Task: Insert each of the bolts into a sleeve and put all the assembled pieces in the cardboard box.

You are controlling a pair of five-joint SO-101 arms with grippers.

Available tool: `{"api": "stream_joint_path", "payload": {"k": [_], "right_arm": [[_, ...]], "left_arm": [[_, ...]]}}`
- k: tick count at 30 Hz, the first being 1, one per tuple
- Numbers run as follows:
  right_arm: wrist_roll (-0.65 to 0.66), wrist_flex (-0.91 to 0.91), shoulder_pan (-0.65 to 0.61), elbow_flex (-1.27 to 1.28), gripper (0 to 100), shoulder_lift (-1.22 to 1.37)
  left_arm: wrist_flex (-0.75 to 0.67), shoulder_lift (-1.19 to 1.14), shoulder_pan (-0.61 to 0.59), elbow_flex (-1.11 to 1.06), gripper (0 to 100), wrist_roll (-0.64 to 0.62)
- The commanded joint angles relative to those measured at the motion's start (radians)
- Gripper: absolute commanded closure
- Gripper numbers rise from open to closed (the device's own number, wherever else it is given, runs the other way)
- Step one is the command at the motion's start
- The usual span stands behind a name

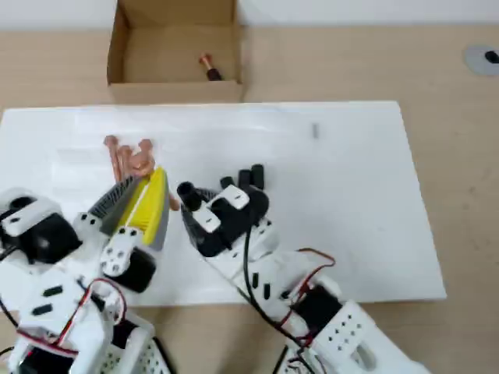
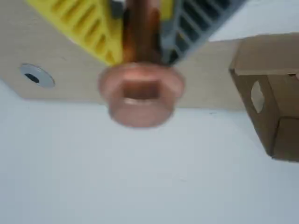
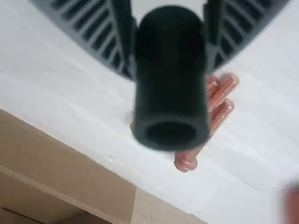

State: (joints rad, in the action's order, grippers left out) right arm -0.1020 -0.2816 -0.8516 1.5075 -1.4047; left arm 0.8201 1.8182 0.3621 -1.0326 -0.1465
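Observation:
My left gripper [image 1: 158, 196], with one yellow and one grey finger, is shut on a copper bolt [image 2: 141, 93]; the bolt's flanged head sticks out past the fingertips. Just to its right, my right gripper [image 1: 195, 204] is shut on a black sleeve [image 3: 170, 79], whose open end points outward. The bolt's shank end sits close to that sleeve [image 1: 185, 192] over the white mat. A small pile of loose copper bolts [image 1: 129, 156] lies on the mat left of centre. One assembled piece [image 1: 209, 67] lies in the cardboard box [image 1: 117, 54].
A few spare black sleeves [image 1: 245, 177] stand on the white mat [image 1: 351, 195] right behind my right gripper. The box stands beyond the mat's far edge. A round grey grommet [image 1: 482, 58] sits in the tabletop at far right.

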Motion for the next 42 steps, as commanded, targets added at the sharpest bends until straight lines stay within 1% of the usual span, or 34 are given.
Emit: {"api": "stream_joint_path", "payload": {"k": [1, 4, 8, 11, 15, 29, 34, 42], "right_arm": [[0.000, 0.025, 0.016, -0.064, 98.8, -0.002], [0.000, 0.025, 0.019, -0.064, 98.8, -0.002], [0.000, 0.025, 0.019, -0.064, 98.8, -0.002], [0.000, 0.025, 0.019, -0.064, 98.8, -0.002], [0.000, 0.025, 0.019, -0.064, 98.8, -0.002], [-0.002, 0.025, 0.018, -0.105, 98.8, -0.002], [-0.002, 0.025, 0.016, -0.105, 98.9, -0.002], [-0.002, 0.025, 0.016, -0.104, 98.9, -0.002]], "left_arm": [[-0.078, 0.004, 0.003, -0.035, 99, -0.008], [-0.129, 0.004, 0.002, -0.086, 99, -0.006], [-0.186, 0.004, 0.002, -0.146, 99, 0.041], [-0.216, 0.004, -0.034, -0.163, 99, 0.041], [-0.218, 0.004, -0.061, -0.164, 99, 0.044], [-0.224, 0.004, -0.054, -0.203, 99, 0.046], [-0.342, 0.004, -0.061, -0.288, 99, 0.048], [-0.373, 0.001, -0.055, -0.298, 99, 0.046]]}}
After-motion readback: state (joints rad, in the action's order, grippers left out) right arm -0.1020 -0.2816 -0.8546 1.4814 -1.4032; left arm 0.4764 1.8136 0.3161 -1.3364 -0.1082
